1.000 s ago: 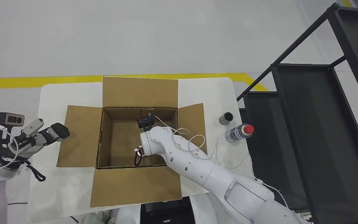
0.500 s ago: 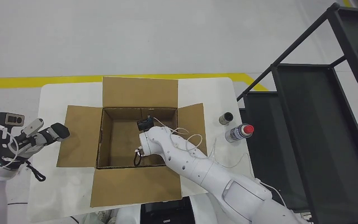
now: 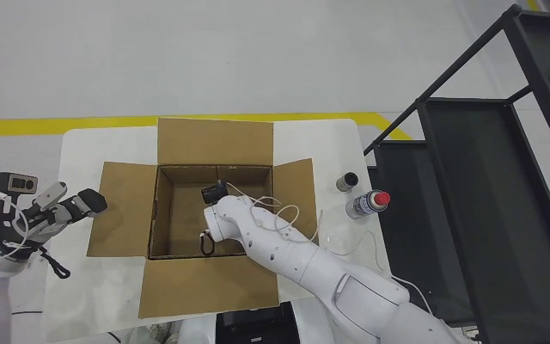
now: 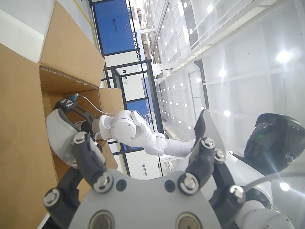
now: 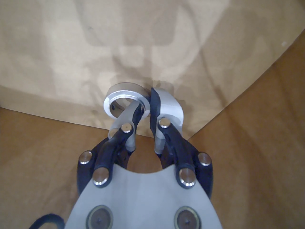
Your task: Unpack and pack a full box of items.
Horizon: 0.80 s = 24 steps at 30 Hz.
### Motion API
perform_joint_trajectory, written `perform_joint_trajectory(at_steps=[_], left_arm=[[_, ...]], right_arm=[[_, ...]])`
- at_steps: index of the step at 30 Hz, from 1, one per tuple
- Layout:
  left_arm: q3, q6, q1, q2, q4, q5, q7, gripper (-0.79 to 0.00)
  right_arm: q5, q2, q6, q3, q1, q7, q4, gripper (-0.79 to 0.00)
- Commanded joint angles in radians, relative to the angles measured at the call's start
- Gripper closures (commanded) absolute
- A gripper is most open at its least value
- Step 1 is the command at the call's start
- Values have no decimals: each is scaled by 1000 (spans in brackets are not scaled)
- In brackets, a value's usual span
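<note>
An open cardboard box sits in the middle of the white table, its four flaps folded out flat toward the table's edges. The right arm comes in over the near flap and bends down into the box, covering much of the inside from above, with a thin white cable looping along it. Down inside, the right gripper has its jaws clamped on the wall of a silver metal ring, with one finger passing through the ring's hole and the other pressing from outside. The ring is low in the box, close to a fold where the pale cardboard meets darker cardboard, and I cannot tell whether it rests on the cardboard or hangs just clear of it. Box walls stand close around the gripper on two sides. The left gripper hovers at the table's left edge, its fingertips just over the outer edge of the box's left flap, with its jaws spread wide and nothing between them. Near the table's right edge, just past the right flap, stands a small metal can, and just beside it is a spray can with a red cap. A black metal rack stands off the table's right side.
</note>
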Motion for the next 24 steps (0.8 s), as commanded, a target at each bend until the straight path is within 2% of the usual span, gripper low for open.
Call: perform_joint_trajectory(at_steps=[1,7,13,18,24], left_arm=[[0,0,0,0,0,0,0,-785],[0,0,0,0,0,0,0,-785],[0,0,0,0,0,0,0,-785],[0,0,0,0,0,0,0,-785],[0,0,0,0,0,0,0,-785]], right_arm=[[4,-4,-5,3,3,-7,7,0],[-7,-4,5,24,-7,-39,-17,0],[-73,27,29,72,-69,-54,-132,0],[-150,71,7,142,-175,-75,-317,0],[-210,133,-107,270,-375,-133,-601,0]])
